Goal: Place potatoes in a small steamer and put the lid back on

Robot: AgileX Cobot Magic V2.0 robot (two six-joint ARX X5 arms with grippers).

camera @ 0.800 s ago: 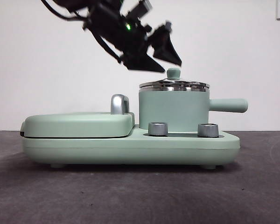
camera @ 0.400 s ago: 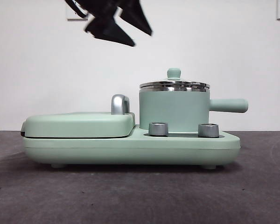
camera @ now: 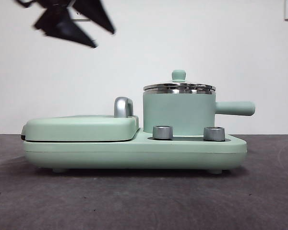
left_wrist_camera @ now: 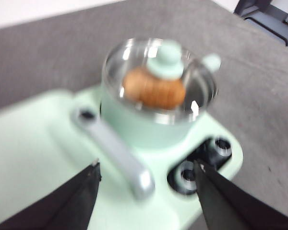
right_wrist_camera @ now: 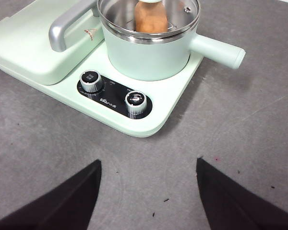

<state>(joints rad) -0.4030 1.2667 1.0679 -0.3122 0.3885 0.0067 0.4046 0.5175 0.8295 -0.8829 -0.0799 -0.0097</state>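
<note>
Steamer upright on right half of green cooker base, on the gray surface. Straight handle points right, level. Lid seated on rim, knob up. Potato inside under the glass, long axis roughly level across the pot. Left gripper high at upper left in front view, fingers spread wide, holding nothing. Right gripper over bare surface on near side of base, fingers wide apart, empty.
</note>
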